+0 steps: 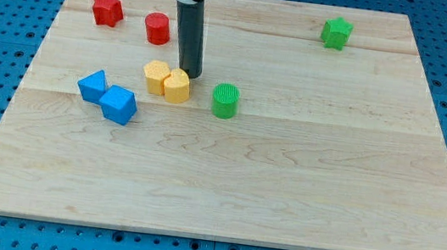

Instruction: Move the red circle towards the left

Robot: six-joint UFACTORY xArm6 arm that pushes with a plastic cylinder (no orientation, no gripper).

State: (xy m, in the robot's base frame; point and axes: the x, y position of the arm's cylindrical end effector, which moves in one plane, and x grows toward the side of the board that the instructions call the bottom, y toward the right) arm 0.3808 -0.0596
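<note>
The red circle point(158, 28) is a short red cylinder near the view's top left of the wooden board point(282, 201). A red star point(108, 9) lies to its left. My tip point(190, 74) is at the lower end of the dark rod, below and to the right of the red circle, apart from it. The tip stands just above the right one of two yellow blocks point(176, 86) and seems to touch it or nearly so.
The second yellow block point(157, 76) sits against the first on its left. Two blue blocks point(92, 87) point(118, 104) lie at the left. A green cylinder point(226, 100) is right of the yellow pair. A green star point(336, 32) is at the top right.
</note>
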